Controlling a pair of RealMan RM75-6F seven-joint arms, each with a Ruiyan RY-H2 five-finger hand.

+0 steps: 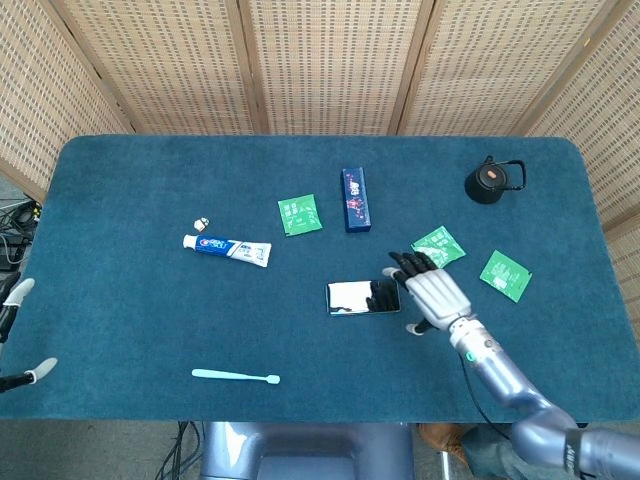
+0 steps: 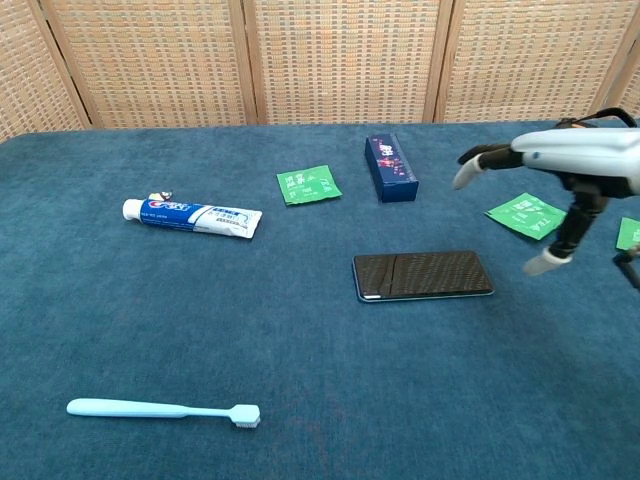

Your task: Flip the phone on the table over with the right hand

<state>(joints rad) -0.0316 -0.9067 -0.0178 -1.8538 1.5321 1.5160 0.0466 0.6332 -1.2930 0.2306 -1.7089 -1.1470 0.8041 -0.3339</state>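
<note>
The phone [image 1: 361, 297] lies flat near the middle of the blue table, glossy screen up; in the chest view the phone [image 2: 422, 275] is a dark slab. My right hand [image 1: 431, 291] hovers just right of its right end, palm down, fingers spread and holding nothing. The chest view has the right hand [image 2: 566, 165] above the table, right of the phone and clear of it. Only the fingertips of my left hand [image 1: 22, 335] show at the left edge, apart and empty.
A toothpaste tube [image 1: 227, 247] and a toothbrush [image 1: 236, 376] lie to the left. A dark blue box [image 1: 355, 199] and a green sachet [image 1: 299, 214] sit behind the phone. Two more sachets [image 1: 438, 247] [image 1: 505, 275] and a black kettle [image 1: 492, 180] are on the right.
</note>
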